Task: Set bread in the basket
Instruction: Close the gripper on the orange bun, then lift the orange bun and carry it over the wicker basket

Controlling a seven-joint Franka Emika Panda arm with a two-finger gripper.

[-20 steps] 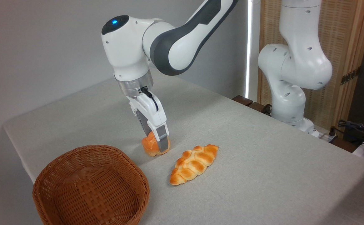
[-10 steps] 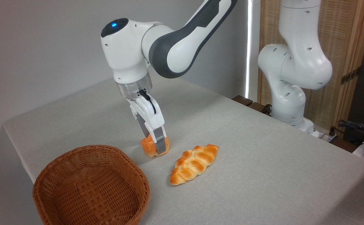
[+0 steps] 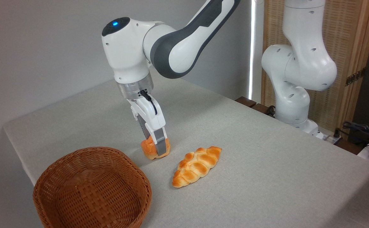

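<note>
The basket point(image 3: 92, 186) sits in the lower left of the frame on the pale grey surface point(image 3: 266, 164), near its front left corner. It is round, brown and woven, with low sides, and its inside shows only bare wicker weave.

Just beyond the basket's far right rim, near the middle of the frame, the pincer point(image 3: 156, 148) points down from the white arm and is clamped on the bread point(image 3: 149, 149), a small golden-orange bun with a lobed top. One grey finger point(image 3: 160, 145) lies across the bun's near face; the other is hidden behind the bun. The bun is at the level of the surface, outside the basket and a little apart from its rim; whether its underside touches the cloth cannot be told.

To the right of the bun, and apart from it, a longer braided loaf point(image 3: 197, 166) lies slantwise on the surface, also outside the basket.
</note>
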